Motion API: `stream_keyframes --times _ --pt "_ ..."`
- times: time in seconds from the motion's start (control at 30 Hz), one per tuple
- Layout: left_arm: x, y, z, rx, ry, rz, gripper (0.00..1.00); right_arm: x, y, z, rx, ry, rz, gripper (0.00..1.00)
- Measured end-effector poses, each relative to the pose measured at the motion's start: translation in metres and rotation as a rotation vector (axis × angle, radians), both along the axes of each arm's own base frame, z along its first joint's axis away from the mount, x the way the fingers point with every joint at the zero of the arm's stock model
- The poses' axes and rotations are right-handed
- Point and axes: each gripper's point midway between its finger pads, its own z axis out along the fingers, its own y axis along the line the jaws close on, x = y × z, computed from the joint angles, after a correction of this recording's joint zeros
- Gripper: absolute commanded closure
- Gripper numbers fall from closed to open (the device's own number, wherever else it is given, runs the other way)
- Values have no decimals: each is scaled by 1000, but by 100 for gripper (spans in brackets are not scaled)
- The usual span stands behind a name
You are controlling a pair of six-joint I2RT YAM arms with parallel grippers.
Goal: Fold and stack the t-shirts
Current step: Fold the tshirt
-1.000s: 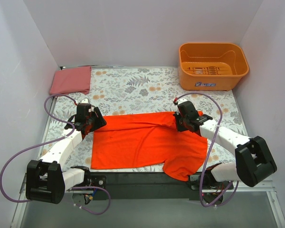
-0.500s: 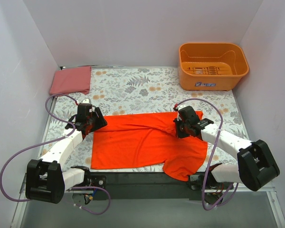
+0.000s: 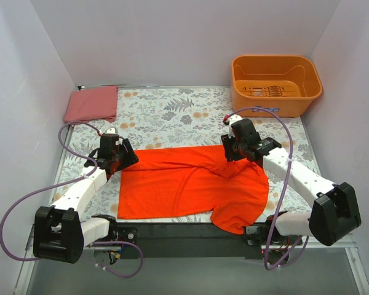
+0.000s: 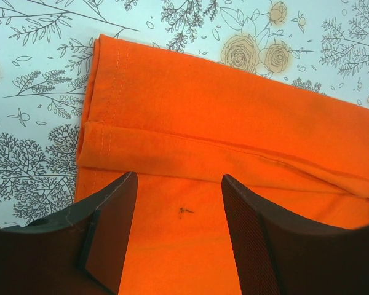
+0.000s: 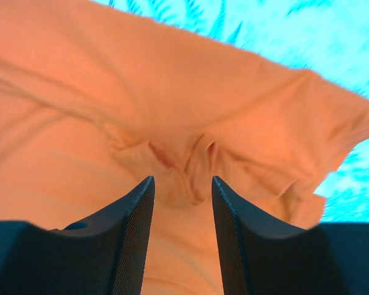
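Observation:
The vivid orange-red t-shirt (image 3: 184, 184) lies spread flat at the front middle of the table. A sleeve hangs toward the front edge at the right. My left gripper (image 3: 126, 159) is open over its left upper corner. In the left wrist view (image 4: 178, 190) the jaws straddle flat orange cloth (image 4: 234, 117) beside a folded hem. My right gripper (image 3: 229, 155) is open just above the shirt's right upper part. In the right wrist view (image 5: 182, 184) a pinched wrinkle (image 5: 190, 160) sits between the jaws. The pinkish-red t-shirt (image 3: 91, 103) lies folded at the far left corner.
A rigid orange plastic tub (image 3: 275, 84) stands at the far right corner. The floral tablecloth (image 3: 172, 117) covers the table between the shirts. White walls close in the left, back and right sides. Purple cables loop beside both arms.
My right gripper has risen and moved toward the far side, still over the cloth, leaving a bunched wrinkle under it. The left arm has not moved.

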Motion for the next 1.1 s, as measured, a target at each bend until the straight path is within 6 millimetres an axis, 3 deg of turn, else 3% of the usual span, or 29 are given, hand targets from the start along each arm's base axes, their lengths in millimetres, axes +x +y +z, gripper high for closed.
stream_keyframes --times 0.13,0.27,0.47,0.77,0.93,1.1 --pt "0 -1 0 -1 0 -2 44 25 -3 12 -39 -43 -2 52" --pt "0 -2 0 -2 0 -5 44 37 -6 -11 -105 12 1 55" --pt "0 -2 0 -1 0 -7 44 38 -9 -46 -166 110 0 59" --pt "-1 -3 0 -3 0 -9 44 37 -9 -61 -177 154 -18 66" --pt "-1 -4 0 -4 0 -13 44 36 -10 -65 -176 162 -38 88" --pt "-1 -4 0 -5 1 -16 44 23 -19 -67 -182 171 -65 99"
